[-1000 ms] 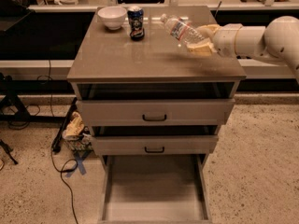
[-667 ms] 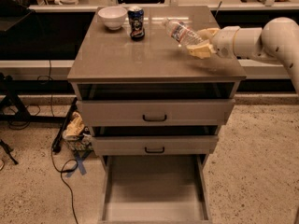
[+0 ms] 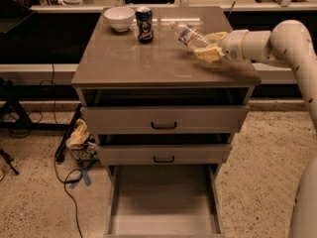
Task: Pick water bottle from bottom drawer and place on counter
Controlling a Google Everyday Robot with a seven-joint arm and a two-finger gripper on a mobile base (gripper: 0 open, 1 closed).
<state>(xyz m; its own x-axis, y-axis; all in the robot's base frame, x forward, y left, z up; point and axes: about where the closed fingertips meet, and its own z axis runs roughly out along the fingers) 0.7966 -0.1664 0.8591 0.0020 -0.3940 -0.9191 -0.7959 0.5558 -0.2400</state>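
Observation:
The water bottle, clear with a pale label, is tilted with its cap end pointing up and left. My gripper is opening at the bottle's lower end, low over the right part of the counter. I cannot tell whether the bottle touches the counter. The white arm reaches in from the right. The bottom drawer is pulled fully out and its floor shows nothing on it.
A white bowl and a dark blue printed can stand at the counter's back left. The two upper drawers with black handles are slightly open. Cables and a crumpled bag lie on the floor at the left.
The gripper and the bottle have dropped slightly toward the counter and shifted a little toward the front. Nothing else has moved.

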